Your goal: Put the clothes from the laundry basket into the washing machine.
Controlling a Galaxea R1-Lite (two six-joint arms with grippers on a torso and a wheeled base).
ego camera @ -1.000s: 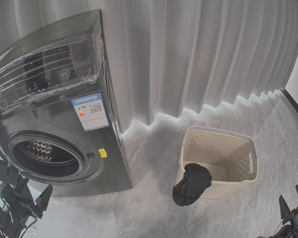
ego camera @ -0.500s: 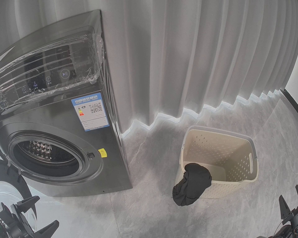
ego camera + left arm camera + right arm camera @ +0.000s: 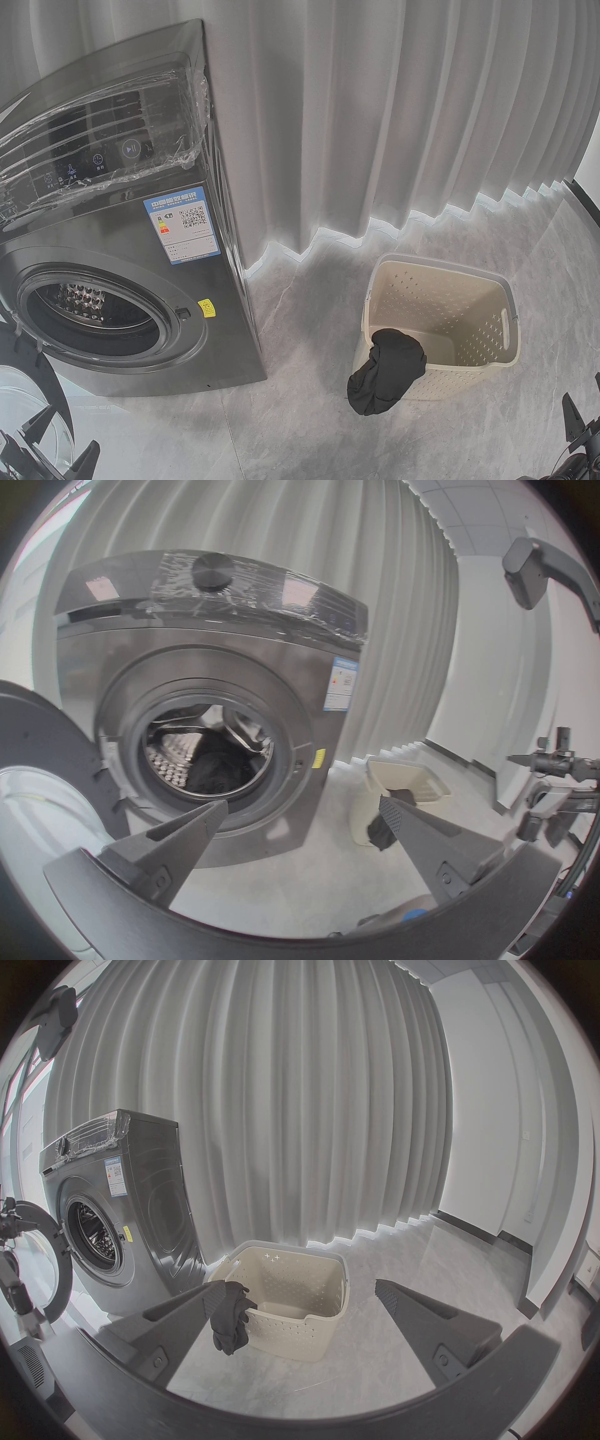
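Washing machine (image 3: 112,225) stands left, door (image 3: 37,749) swung open; dark clothing (image 3: 215,770) lies in the drum (image 3: 167,755). Laundry basket (image 3: 437,300) sits on the floor (image 3: 300,425) to its right, well apart. One dark garment (image 3: 387,372) hangs over the basket's near rim, partly outside. Grey curtain (image 3: 375,125) behind both. Left gripper (image 3: 301,806) low before the open door, jaws wide, empty. Right gripper (image 3: 299,1288) faces the basket, jaws wide, empty
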